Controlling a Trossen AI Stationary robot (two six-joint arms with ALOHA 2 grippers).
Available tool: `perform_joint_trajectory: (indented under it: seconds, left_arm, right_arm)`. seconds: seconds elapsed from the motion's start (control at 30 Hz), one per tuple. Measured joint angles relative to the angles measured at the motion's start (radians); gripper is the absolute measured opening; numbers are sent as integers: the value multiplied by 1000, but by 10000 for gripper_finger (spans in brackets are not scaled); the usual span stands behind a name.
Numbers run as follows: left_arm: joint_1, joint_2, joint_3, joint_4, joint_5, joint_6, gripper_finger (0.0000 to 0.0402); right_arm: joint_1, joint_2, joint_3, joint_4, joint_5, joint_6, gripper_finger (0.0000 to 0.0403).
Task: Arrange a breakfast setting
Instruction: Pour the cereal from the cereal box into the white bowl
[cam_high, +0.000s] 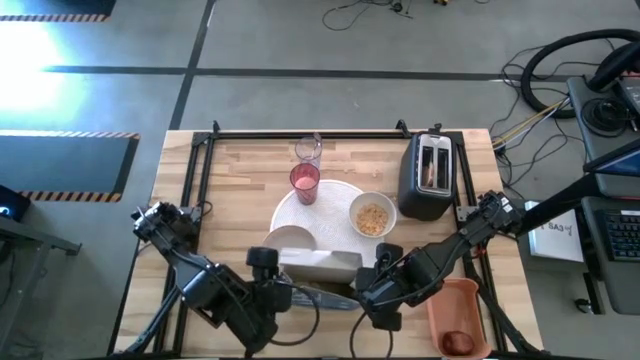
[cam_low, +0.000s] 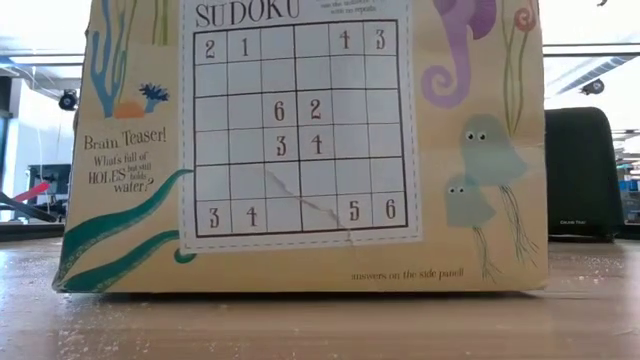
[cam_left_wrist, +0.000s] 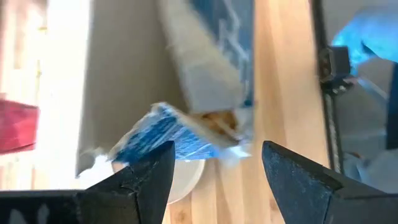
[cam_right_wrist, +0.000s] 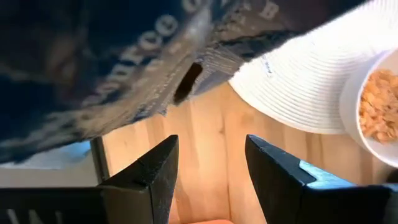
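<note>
At the desk's near edge, the left gripper stands open, holding nothing, before a printed cardboard cereal box. The right gripper is parted, empty. Beyond lie the large white round plate, cereal-filled small white bowl, pink tumbler and clear glass.

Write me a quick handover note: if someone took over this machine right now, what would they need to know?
Left gripper: jaws open, empty, at the cereal box's torn-open end.
Right gripper: jaws open, empty, at the box's other side.
Box stands upright at the table's front edge.
Done: bowl holds cereal, on the large plate; pink tumbler and clear glass behind it.
Left: smaller plate, items in the orange tray, toaster.
</note>
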Motion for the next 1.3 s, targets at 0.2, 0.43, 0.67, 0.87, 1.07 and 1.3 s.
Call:
perform_joint_trajectory:
  seconds: [0.2,0.43,0.67,0.87,1.07,1.3]
  left_arm:
    - [-42,-1,0,-40,-109,-110,225]
    - [-83,-2,-19,-49,-165,-229,225]
    - [-110,-34,-102,-46,-155,-361,225]
    - [-164,-80,-224,31,-211,-455,225]
    - [-193,-174,-399,136,-274,-514,225]
    - [-198,-371,-740,457,-317,-498,225]
  right_arm:
    - [1,0,0,-40,22,8,176]
    - [2,-1,0,-44,28,8,176]
    - [2,-2,0,-44,28,8,176]
    - [2,-2,0,-44,28,8,176]
    - [2,-2,0,-41,28,13,176]
    - [2,-1,0,-24,27,20,176]
